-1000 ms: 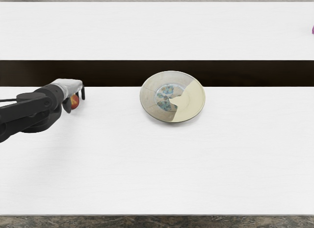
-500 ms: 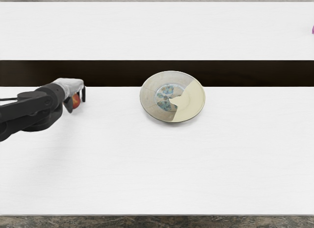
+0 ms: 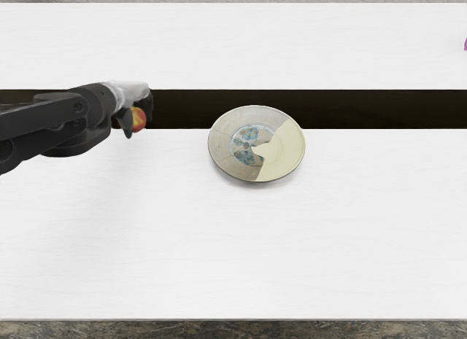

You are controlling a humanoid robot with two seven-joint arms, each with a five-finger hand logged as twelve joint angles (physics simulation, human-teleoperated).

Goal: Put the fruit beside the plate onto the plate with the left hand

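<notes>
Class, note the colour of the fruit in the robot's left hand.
The fruit is red with a yellow patch, best seen in the head view.

Bright, even, diffuse light washes the white table [image 3: 292, 244]; a faint soft shadow greys its left side. Crisp focus throughout.

A: Any writing, numbers, labels, brand marks?
B: None legible anywhere.
A: The plate [image 3: 286, 154]?
B: Blue-grey motif at centre, cream patch on one side. Pattern only, no letters can be made out.
A: The table [image 3: 233, 237]?
B: Plain white surface, nothing printed on it.
</notes>
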